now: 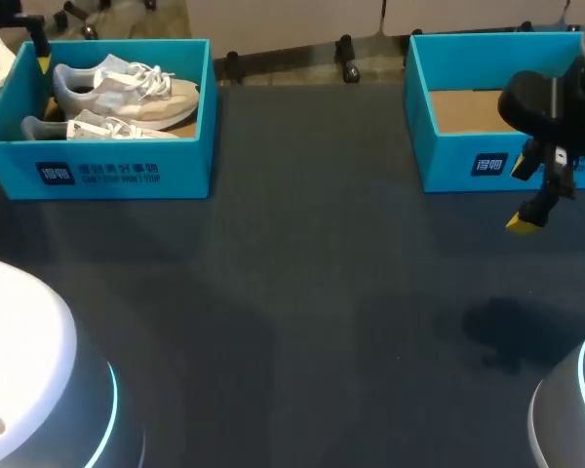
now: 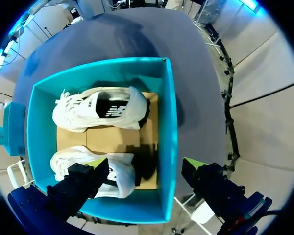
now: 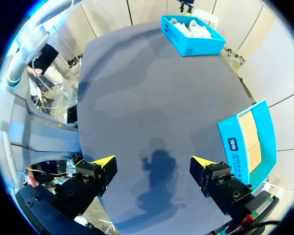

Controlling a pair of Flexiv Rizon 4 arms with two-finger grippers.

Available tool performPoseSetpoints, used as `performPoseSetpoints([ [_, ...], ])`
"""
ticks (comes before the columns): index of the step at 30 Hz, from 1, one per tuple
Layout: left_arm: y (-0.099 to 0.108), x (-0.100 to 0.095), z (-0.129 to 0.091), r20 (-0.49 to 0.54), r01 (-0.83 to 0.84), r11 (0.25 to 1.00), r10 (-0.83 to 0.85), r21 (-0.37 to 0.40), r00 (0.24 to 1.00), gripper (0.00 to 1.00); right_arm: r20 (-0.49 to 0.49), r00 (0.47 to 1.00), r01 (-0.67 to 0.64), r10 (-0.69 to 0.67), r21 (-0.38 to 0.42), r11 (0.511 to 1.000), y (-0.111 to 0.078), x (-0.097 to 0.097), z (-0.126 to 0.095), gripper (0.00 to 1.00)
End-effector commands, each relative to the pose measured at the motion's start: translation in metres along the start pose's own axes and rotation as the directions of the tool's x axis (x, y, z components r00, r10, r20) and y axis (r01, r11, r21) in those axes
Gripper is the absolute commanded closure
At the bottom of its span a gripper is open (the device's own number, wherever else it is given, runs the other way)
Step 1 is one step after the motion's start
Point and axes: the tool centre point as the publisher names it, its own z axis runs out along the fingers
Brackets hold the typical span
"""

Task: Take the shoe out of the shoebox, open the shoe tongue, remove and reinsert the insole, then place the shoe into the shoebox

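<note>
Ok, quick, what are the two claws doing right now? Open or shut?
Left claw: open, empty, above the full shoebox.
Right claw: open, empty, above the table.

A dark grey table [image 1: 302, 292] fills the scene, its matte top evenly lit, a soft shadow [image 1: 507, 331] lying near its right edge.

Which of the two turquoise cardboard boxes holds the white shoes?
The left turquoise box: two white sneakers lie inside. The right turquoise box shows only its brown floor.
</note>
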Motion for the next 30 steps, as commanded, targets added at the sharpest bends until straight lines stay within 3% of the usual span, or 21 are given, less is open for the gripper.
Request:
performPoseSetpoints([
  [1,-0.024,-0.004,0.000,-0.009,0.000,0.993,-0.001,-0.118,1.000,0.00,-0.003,1.000,-0.001,0.001,0.004,1.000,0.001,-0.002,0.001,0.00],
  [13,-0.024,-0.004,0.000,-0.009,0.000,0.993,-0.001,-0.118,1.000,0.00,-0.003,1.000,-0.001,0.001,0.004,1.000,0.001,-0.002,0.001,0.00],
  [19,-0.059,0.002,0.002,-0.017,-0.089,0.992,0.088,-0.094,0.996,0.00,-0.003,1.000,-0.001,0.001,0.004,1.000,0.001,-0.002,0.001,0.00],
  [29,-0.095,0.004,0.009,-0.018,-0.162,0.983,0.161,-0.089,0.987,0.00,-0.003,1.000,-0.001,0.001,0.004,1.000,0.001,-0.002,0.001,0.00],
  [30,-0.096,0.004,0.010,-0.018,-0.165,0.982,0.164,-0.089,0.986,0.07,-0.003,1.000,-0.001,0.001,0.004,1.000,0.001,-0.002,0.001,0.00],
])
